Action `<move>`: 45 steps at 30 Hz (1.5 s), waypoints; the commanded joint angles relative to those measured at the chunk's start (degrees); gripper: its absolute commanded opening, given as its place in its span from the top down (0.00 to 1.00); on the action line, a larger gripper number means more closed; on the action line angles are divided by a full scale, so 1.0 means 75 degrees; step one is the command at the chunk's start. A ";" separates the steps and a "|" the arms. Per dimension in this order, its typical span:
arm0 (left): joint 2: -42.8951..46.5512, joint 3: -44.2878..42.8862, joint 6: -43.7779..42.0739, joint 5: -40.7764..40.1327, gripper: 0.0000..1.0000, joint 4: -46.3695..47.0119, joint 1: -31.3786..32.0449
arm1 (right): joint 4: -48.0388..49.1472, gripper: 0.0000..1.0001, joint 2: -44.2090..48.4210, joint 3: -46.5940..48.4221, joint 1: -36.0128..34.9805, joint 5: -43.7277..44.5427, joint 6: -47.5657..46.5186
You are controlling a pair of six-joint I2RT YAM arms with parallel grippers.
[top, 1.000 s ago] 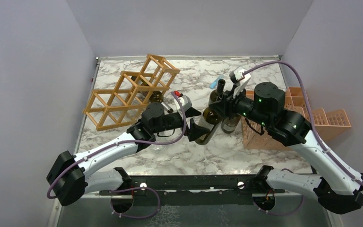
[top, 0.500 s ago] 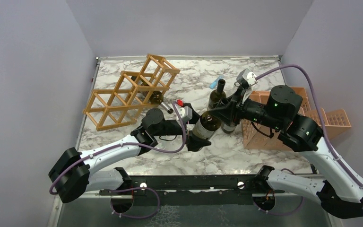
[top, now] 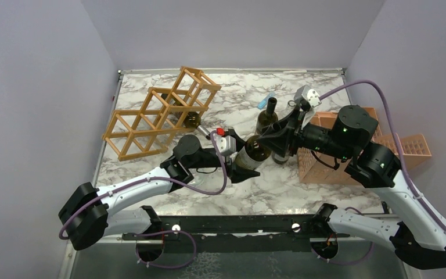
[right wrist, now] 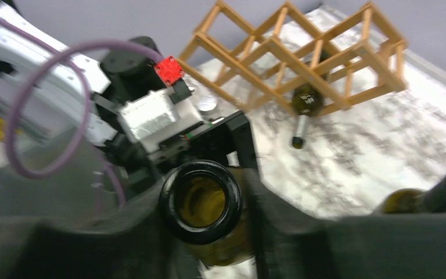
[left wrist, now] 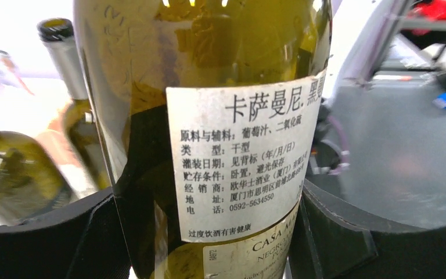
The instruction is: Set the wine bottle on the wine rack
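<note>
wine bottle [top: 253, 156], neck in right gripper [right wrist: 201, 204]

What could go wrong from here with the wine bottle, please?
1. The right end effector is opening around the neck of the wine bottle; releasing before the left end effector grips the body firmly could drop it.
2. Another upright bottle stands just beyond; a swing could topple it.

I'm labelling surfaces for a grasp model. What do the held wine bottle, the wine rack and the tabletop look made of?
Wine bottle: olive-green glass, glossy and see-through, with bright glints; matte white paper label.
Wine rack: light-brown wood, dull finish; thin square bars, no shine.
Tabletop: white with grey veins, marble look; real stone or printed laminate, cannot tell.
</note>
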State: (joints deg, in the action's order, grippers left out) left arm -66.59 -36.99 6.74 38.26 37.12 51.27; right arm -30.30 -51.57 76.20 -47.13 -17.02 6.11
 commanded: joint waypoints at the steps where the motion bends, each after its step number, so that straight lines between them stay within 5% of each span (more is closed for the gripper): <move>1: 0.0327 -0.0305 -0.2070 -0.1242 1.00 0.0314 -0.0048 | -0.0134 0.42 0.0436 0.0649 -0.0003 -0.0053 0.0453; 6: 0.0187 -0.0472 -0.4779 -0.1846 1.00 0.0066 -0.0050 | -0.0725 0.24 0.0790 0.0820 -0.0001 0.0425 0.0460; 13: 0.0111 -0.1037 -0.8402 -0.1663 1.00 -0.0580 -0.0048 | -0.1585 0.21 0.1060 0.1303 -0.0004 0.1464 0.0583; 20: -0.0386 -0.3119 -1.1228 -0.1668 1.00 -0.4129 -0.0047 | -0.2948 0.23 0.0803 0.1767 -0.0008 0.2263 0.0557; 28: -0.0647 -0.4124 -1.2866 -0.1924 1.00 -0.5748 -0.0041 | -0.3803 0.24 0.0428 0.1524 -0.0014 0.2596 0.0782; 45: -0.0840 -0.4544 -1.4099 -0.2161 1.00 -0.6267 -0.0050 | -0.3615 0.29 -0.0014 -0.0116 -0.0008 0.1695 0.0986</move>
State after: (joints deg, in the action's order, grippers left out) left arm -73.32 -67.11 -95.70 22.65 -14.06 50.96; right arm -59.48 -51.94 78.19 -47.13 -1.19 12.60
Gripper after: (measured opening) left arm 0.797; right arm 0.719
